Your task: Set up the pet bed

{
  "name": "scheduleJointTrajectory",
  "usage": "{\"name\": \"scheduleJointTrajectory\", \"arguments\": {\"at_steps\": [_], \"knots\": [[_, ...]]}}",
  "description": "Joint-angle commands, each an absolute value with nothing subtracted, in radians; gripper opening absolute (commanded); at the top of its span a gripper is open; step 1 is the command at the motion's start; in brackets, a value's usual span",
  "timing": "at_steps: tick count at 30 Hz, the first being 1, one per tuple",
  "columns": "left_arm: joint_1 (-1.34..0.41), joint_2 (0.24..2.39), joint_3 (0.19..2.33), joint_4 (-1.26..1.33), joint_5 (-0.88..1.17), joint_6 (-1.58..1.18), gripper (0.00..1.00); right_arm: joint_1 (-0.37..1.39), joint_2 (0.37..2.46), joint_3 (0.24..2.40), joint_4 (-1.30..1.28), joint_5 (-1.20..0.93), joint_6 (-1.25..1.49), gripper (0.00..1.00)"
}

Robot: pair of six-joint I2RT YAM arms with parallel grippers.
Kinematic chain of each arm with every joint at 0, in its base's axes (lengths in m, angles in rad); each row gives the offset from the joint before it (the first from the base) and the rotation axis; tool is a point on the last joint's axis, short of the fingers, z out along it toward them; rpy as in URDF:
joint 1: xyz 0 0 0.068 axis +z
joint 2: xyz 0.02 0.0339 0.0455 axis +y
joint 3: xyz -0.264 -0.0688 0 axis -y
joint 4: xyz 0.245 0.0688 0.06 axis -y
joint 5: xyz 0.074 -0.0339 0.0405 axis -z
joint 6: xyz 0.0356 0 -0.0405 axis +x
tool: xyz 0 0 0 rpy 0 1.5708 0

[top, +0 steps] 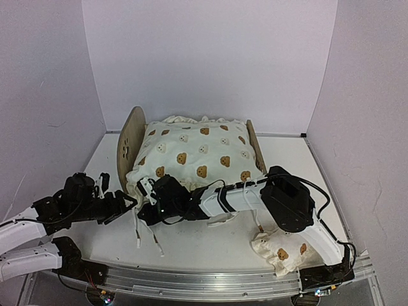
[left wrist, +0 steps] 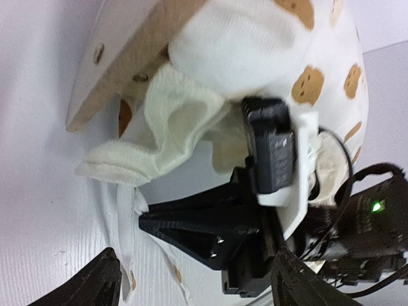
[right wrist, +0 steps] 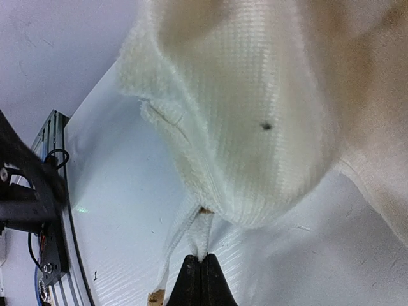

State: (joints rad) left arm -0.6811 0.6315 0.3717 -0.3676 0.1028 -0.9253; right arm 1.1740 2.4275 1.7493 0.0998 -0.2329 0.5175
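The right hand (right wrist: 201, 273) pinches one cushion tie (right wrist: 199, 236), shown by its wrist view; the left hand (left wrist: 204, 285) gapes empty. One pet bed (top: 132, 143) sits mid-surface; only overhead shows one pillow (top: 280, 252), near-right corner.

The left gripper (left wrist: 197, 290) is holding its dark fingers (left wrist: 95, 284) wide apart. Beyond, the black right gripper (left wrist: 143, 224) is pinching a white fabric tie (left wrist: 127, 255) under the ruffled cream bear-print cushion (left wrist: 255, 51), beside the light-wood headboard (left wrist: 121, 70).

No words, numbers or brand marks can be read anywhere; the cushion (top: 197, 156) carries only printed bear faces.
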Motion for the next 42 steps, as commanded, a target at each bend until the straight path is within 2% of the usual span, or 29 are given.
{"name": "scheduleJointTrajectory", "arguments": {"at_steps": [1, 5, 10, 13, 18, 21, 23, 28, 30, 31, 37, 42], "knots": [[-0.679, 0.605, 0.489, -0.456, -0.128, -0.906, 0.84, 1.173, 2.353, 1.756, 0.120, -0.256, 0.496, 0.00], [-0.625, 0.711, 0.572, -0.465, -0.174, -0.795, 0.86, 1.173, 2.347, 1.750, 0.140, -0.262, 0.503, 0.00], [-0.514, 0.811, 0.544, -0.385, -0.031, -0.726, 0.88, 1.173, 2.340, 1.741, 0.163, -0.267, 0.512, 0.00], [-0.464, 0.802, 0.481, -0.290, 0.074, -0.741, 0.79, 1.175, 2.336, 1.732, 0.184, -0.271, 0.524, 0.00], [-0.447, 0.832, 0.363, -0.057, 0.243, -0.800, 0.71, 1.180, 2.333, 1.723, 0.196, -0.276, 0.528, 0.00], [-0.446, 0.885, 0.353, -0.015, 0.249, -0.794, 0.69, 1.180, 2.330, 1.722, 0.199, -0.281, 0.528, 0.00], [-0.441, 0.898, 0.355, -0.005, 0.250, -0.778, 0.62, 1.181, 2.329, 1.722, 0.201, -0.282, 0.526, 0.00], [-0.441, 0.874, 0.427, -0.065, 0.212, -0.713, 0.27, 1.186, 2.324, 1.716, 0.205, -0.281, 0.526, 0.00], [-0.440, 0.867, 0.454, -0.093, 0.201, -0.686, 0.07, 1.188, 2.323, 1.711, 0.210, -0.278, 0.528, 0.00], [-0.440, 0.867, 0.469, -0.099, 0.211, -0.679, 0.01, 1.188, 2.323, 1.707, 0.214, -0.276, 0.530, 0.00], [-0.448, 0.975, 0.581, -0.063, 0.387, -0.680, 0.00, 1.196, 2.300, 1.666, 0.240, -0.197, 0.546, 0.00], [-0.499, 1.087, 0.638, -0.057, 0.411, -0.651, 0.00, 1.198, 2.272, 1.615, 0.303, -0.125, 0.572, 0.00]]}}
